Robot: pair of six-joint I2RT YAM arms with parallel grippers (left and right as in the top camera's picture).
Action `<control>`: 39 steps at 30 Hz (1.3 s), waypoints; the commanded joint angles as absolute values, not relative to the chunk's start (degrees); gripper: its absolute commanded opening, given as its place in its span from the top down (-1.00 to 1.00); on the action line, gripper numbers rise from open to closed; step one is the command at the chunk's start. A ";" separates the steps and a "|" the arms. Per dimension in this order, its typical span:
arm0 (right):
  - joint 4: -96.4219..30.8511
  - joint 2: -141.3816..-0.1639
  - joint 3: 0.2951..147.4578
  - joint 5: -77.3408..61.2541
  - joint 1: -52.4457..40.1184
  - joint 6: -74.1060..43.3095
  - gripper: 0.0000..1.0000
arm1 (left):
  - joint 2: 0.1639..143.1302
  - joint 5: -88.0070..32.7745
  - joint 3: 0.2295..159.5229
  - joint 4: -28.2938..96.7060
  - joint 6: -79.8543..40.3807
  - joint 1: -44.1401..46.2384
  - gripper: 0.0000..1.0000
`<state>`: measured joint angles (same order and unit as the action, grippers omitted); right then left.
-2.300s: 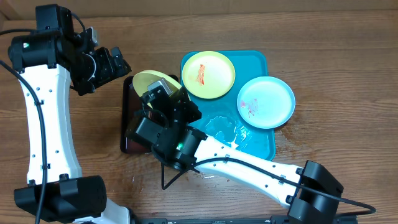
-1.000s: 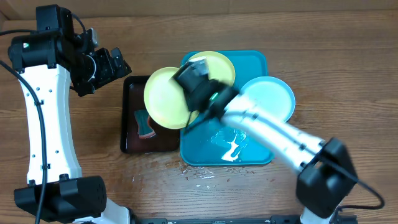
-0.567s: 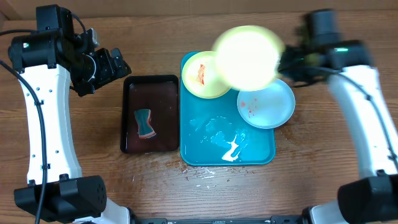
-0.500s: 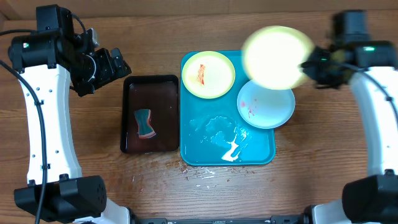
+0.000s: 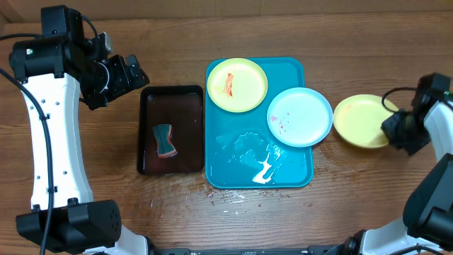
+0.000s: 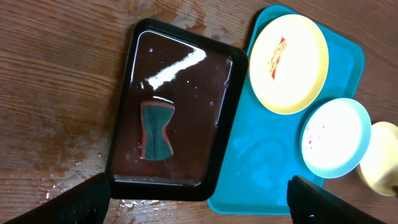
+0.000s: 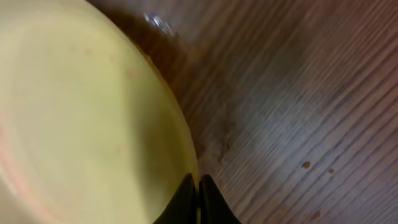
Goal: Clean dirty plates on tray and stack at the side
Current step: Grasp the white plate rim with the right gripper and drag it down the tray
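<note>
The teal tray [image 5: 290, 173] lies mid-table with a wet, white-smeared floor. On it sit a yellow-green plate [image 5: 237, 85] with a red sauce smear and a pale blue plate [image 5: 300, 117] with faint red specks. A yellow plate [image 5: 361, 120] with a faint reddish smear is held just over the wood right of the tray. My right gripper [image 5: 393, 126] is shut on its right rim; the right wrist view shows the fingers [image 7: 197, 202] pinching the rim of that plate [image 7: 81, 118]. My left gripper [image 5: 131, 71] hovers open above the table's left, its fingertips [image 6: 81, 202] wide apart in the left wrist view.
A black tray [image 5: 170, 129] of dark water left of the teal tray holds a teal-and-red sponge [image 5: 165, 139]. Water drops and white smears lie on the wood in front of both trays. Bare wood lies to the right and at the back.
My right arm swung the yellow plate from over the black tray, across the teal tray, down toward the wood at the right. The blue plate shifted slightly. The left arm stayed still.
</note>
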<state>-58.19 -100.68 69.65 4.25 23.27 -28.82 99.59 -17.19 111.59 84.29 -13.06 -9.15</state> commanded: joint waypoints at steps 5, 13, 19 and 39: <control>-58.78 -99.31 66.52 2.48 20.67 -30.02 0.28 | 98.70 -17.21 112.64 84.40 -11.53 -9.30 -0.82; -56.90 -89.71 67.13 -10.17 15.29 -15.31 0.13 | 98.70 -18.50 112.64 84.60 -9.50 -8.99 -0.82; -51.00 -89.49 66.08 -10.66 6.66 -11.64 -0.07 | 98.70 -19.09 112.64 85.08 -6.55 -5.52 -0.81; -40.27 -96.99 60.55 -4.51 -0.36 -13.74 0.92 | 98.70 -15.70 112.62 85.60 -4.69 0.05 -0.83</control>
